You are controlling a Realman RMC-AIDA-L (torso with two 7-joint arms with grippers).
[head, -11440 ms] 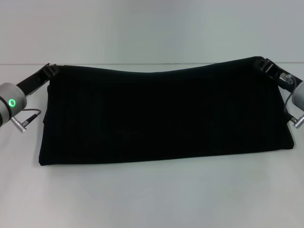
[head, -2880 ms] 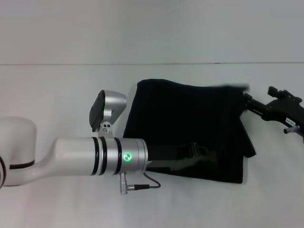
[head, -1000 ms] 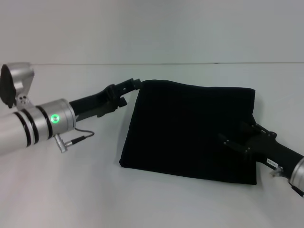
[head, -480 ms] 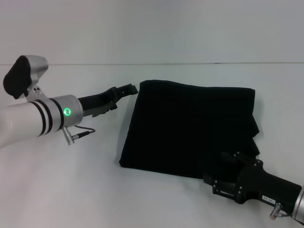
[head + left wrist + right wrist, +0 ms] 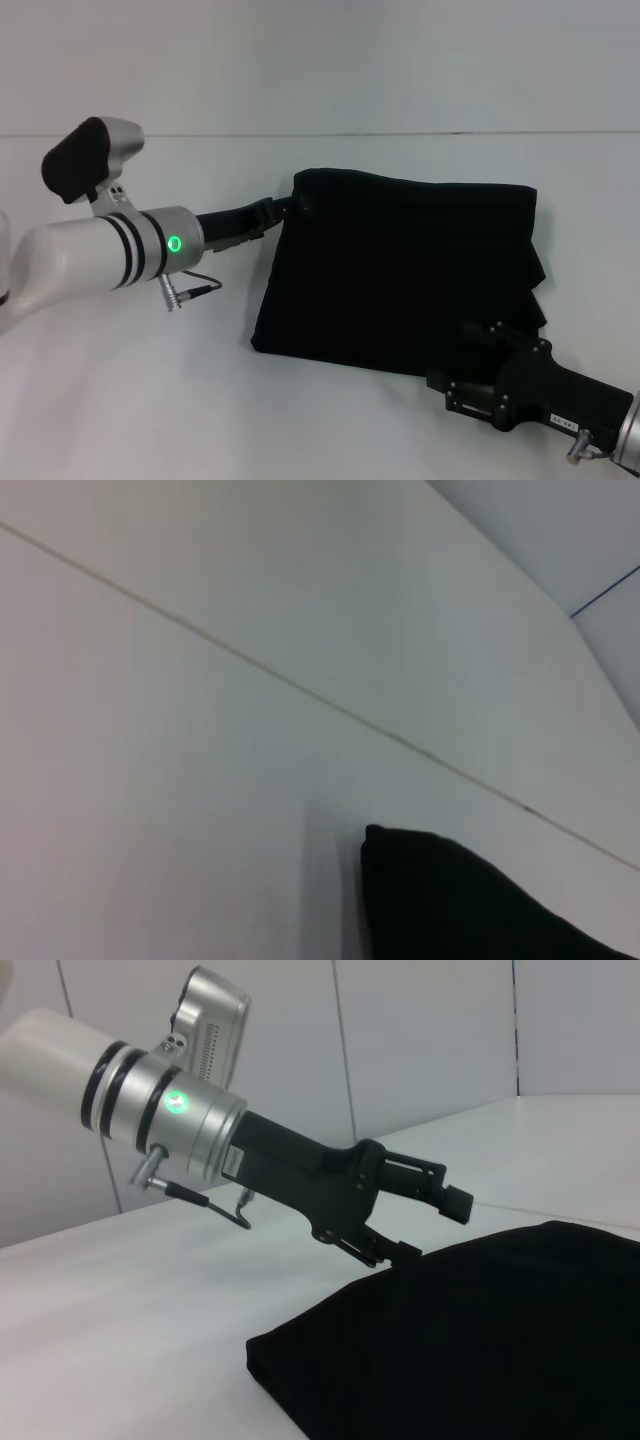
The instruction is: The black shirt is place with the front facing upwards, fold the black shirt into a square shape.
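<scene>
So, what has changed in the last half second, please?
The left gripper has moved forward to the far left corner of the black shirt; its fingers are open. The right gripper has stayed at the near right corner, and the shirt has kept its folded shape.

No text, brand name or number can be read in any of the three views. The large plain black cotton shirt [image 5: 400, 275], folded on the white worktop [image 5: 300, 420], shows only bare black cloth, with no lettering and no label on the side that is up. A small white sticker [image 5: 560, 424] sits on the black body of the right claw [image 5: 445, 384], and its print is too fine to make out. The one sign on show is a round green lamp [image 5: 175, 243], lit on the silver wrist of the left arm; the right wrist view shows the same lamp [image 5: 178, 1102].
</scene>
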